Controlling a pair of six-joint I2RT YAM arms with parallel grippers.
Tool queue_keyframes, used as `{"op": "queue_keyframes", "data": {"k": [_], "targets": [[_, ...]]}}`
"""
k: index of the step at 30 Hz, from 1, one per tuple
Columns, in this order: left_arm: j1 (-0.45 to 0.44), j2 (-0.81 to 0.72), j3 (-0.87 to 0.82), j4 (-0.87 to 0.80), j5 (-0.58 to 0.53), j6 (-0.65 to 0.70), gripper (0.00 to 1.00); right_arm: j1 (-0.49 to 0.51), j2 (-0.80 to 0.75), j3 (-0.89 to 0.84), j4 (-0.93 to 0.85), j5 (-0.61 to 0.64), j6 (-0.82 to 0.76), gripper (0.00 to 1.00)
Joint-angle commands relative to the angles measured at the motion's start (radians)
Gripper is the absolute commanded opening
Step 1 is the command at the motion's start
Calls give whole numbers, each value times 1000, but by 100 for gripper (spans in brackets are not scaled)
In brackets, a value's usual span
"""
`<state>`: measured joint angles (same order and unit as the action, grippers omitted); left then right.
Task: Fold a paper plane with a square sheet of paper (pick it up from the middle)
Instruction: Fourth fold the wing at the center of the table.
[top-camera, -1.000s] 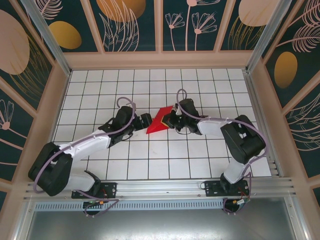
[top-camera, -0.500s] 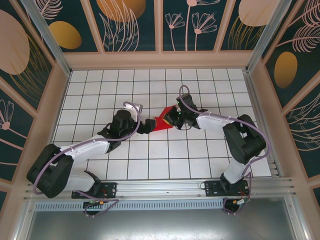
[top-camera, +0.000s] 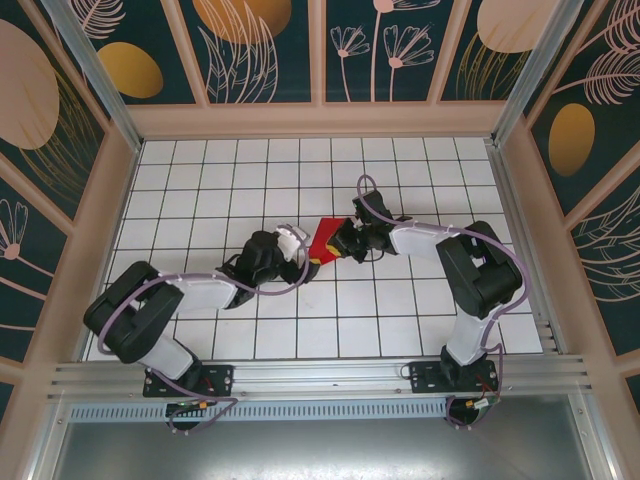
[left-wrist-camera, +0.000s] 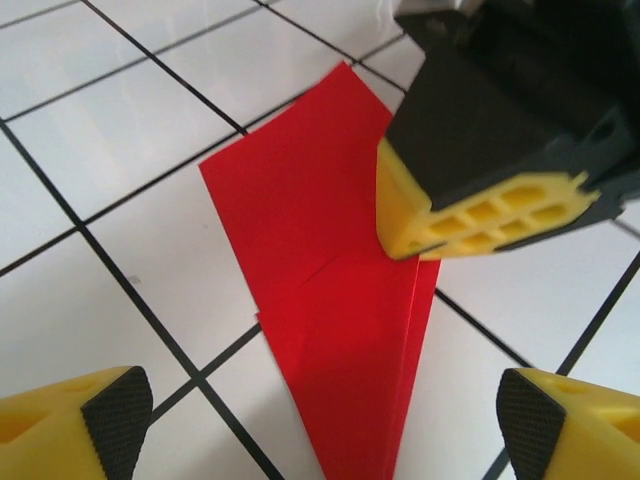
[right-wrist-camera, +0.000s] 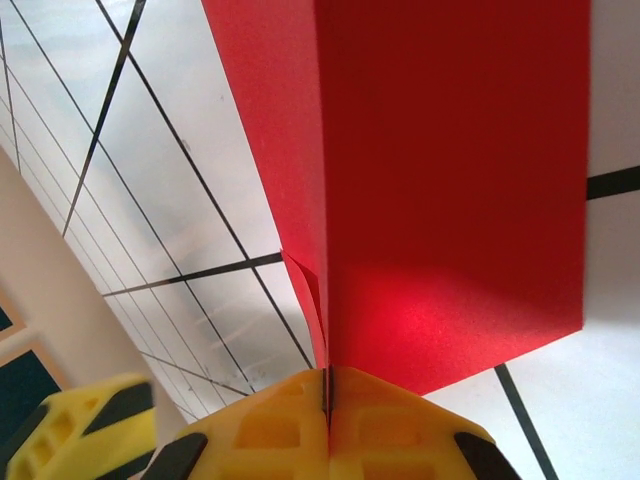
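The red square sheet of paper (top-camera: 323, 240) lies folded into a narrow pointed wedge, the paper plane shape (left-wrist-camera: 330, 300), on the white grid table. My right gripper (top-camera: 344, 243) is shut on its wide end. In the right wrist view the yellow fingers (right-wrist-camera: 400, 430) are pressed together on a raised crease (right-wrist-camera: 322, 300) of the paper (right-wrist-camera: 450, 170). My left gripper (top-camera: 302, 258) is at the pointed end, open wide. In the left wrist view its fingertips (left-wrist-camera: 115, 415) stand either side of the tip without touching it. The right gripper's fingers (left-wrist-camera: 480, 215) cover the paper's far right edge there.
The white grid table (top-camera: 300, 330) is walled by a wooden frame (top-camera: 320, 120) at the back and sides. A metal rail (top-camera: 320, 375) runs along the near edge by the arm bases. Open tiles lie behind and in front of the paper.
My left gripper has swung round and come in low at the paper's pointed end, its arm folding back. The right gripper stays shut on the paper, which has shifted slightly.
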<state>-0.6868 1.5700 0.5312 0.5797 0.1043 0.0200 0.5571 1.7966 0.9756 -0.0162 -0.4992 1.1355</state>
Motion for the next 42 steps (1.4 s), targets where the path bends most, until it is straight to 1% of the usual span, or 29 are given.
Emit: {"op": "queue_keyframes", "data": {"k": [1,4,5,7,9,12,13,20,25,28,33,37,39,42], "targets": [[-10,50,42,52,13,90,89,-4,0,23,-33,-37,0,0],[-13,90,58,77,46,91,84,-5,-2,25,-40,-45,4,0],[-15,103,61,86,54,95,81,-33,-1,25,-40,-50,6,0],[-17,122,64,101,72,108,73,-37,4,25,-38,-66,16,0],[-17,135,67,113,84,116,67,-40,12,26,-31,-84,30,0],[-17,138,72,131,87,121,64,-41,21,30,-28,-92,43,0],[-17,166,75,133,87,122,64,-43,25,31,-29,-96,45,0],[-20,213,105,127,113,131,57,-43,37,46,-39,-122,55,0],[-21,225,112,139,94,133,49,-43,43,59,-58,-135,47,0],[-21,225,114,146,94,126,40,-45,50,66,-75,-139,37,0],[-22,227,115,140,103,112,26,-45,65,74,-93,-147,20,13],[-21,232,115,137,115,98,18,-45,67,79,-104,-137,9,22],[-21,236,118,127,125,90,16,-46,66,82,-106,-132,4,27],[-21,237,121,118,140,65,12,-50,57,88,-120,-109,-18,38]]}}
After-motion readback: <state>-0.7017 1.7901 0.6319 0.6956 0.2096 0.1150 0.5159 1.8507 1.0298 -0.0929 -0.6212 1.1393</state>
